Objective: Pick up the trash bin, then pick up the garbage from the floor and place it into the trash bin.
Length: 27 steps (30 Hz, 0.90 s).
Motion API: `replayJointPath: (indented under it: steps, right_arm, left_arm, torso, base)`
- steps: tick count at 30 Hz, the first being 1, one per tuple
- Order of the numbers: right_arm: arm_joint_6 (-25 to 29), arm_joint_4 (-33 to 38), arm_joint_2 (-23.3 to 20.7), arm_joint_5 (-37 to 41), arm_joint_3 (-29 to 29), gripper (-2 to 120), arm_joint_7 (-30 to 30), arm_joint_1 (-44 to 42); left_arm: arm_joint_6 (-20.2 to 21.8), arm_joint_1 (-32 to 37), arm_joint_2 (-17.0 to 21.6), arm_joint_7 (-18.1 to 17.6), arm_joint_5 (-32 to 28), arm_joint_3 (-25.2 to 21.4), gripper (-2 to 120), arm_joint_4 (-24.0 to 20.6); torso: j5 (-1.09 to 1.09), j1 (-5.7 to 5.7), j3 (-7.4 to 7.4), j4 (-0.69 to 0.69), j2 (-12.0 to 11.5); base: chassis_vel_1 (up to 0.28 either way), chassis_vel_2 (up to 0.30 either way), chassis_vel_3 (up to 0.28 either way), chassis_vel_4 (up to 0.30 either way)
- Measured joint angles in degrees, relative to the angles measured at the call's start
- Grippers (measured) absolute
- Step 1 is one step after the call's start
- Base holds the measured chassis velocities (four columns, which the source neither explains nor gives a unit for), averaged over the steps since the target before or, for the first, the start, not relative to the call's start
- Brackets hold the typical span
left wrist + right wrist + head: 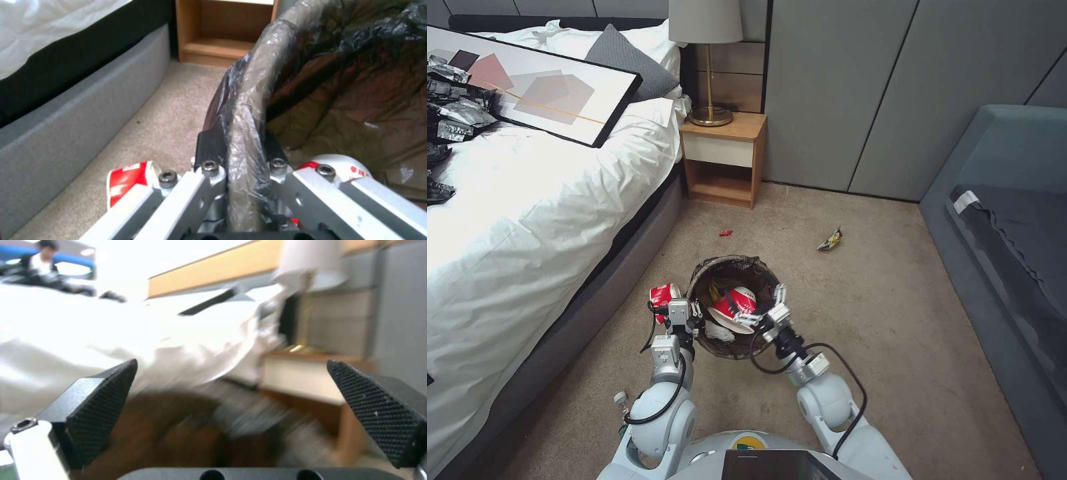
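Observation:
The trash bin (730,267), dark with a dark bag over its rim (249,100), hangs just above the floor (880,313). My left gripper (692,319) (242,146) is shut on its near-left rim. My right gripper (762,307) (231,413) hovers open over the bin's right side with nothing between its fingers. Inside the bin lie a red-and-white cup (735,303) (342,166), white tissue and a yellow wrapper. Garbage on the carpet: a red-and-white cup (662,294) (126,178) beside the left gripper, a small red wrapper (726,233) and a yellow wrapper (830,240).
A bed (540,200) with a grey base (80,110) runs along the left. A wooden nightstand (724,157) with a lamp stands behind the bin. A grey sofa (1007,220) is at the right. A small bottle (621,402) lies by my left shoulder.

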Motion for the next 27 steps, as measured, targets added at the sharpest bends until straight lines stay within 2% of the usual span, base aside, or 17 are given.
replayJointPath:
  steps: [2,4,10,17,27]
  right_arm:
    - [0.0,1.5,0.2,-0.4,1.2,100,1.7,-0.4]
    - [-0.4,4.9,0.7,-0.9,3.8,100,6.6,-1.9]
    - [-0.6,9.4,1.7,-1.0,7.8,100,14.8,-6.7]
    - [1.4,7.8,3.2,-1.0,12.3,100,16.7,-10.6]
    - [2.1,7.0,3.5,-0.7,13.2,100,16.8,-11.0]
  left_arm:
    - [0.0,0.0,0.0,0.0,0.0,0.0,3,0.1]
    - [0.0,0.0,0.2,0.0,0.0,0.0,3,0.3]
    - [-0.1,-0.2,0.3,0.0,-0.2,-0.2,3,0.4]
    - [-0.1,-0.1,0.5,0.0,-0.3,-0.2,3,0.1]
    - [-0.1,0.0,0.6,0.0,-0.3,-0.3,3,-0.1]
  torso:
    - [0.01,0.00,0.00,0.00,0.0]
    - [0.00,0.00,0.00,-0.01,0.0]
    - [0.01,0.00,0.00,0.00,0.0]
    - [0.01,0.00,0.00,-0.01,0.0]
    - [0.01,0.00,0.00,0.00,0.0]
  base:
    - [0.000,0.000,0.000,0.000]
    - [0.000,0.000,0.000,0.000]
    - [0.000,0.000,0.000,0.000]
    - [0.000,0.000,0.000,0.000]
    - [0.000,0.000,0.000,0.000]
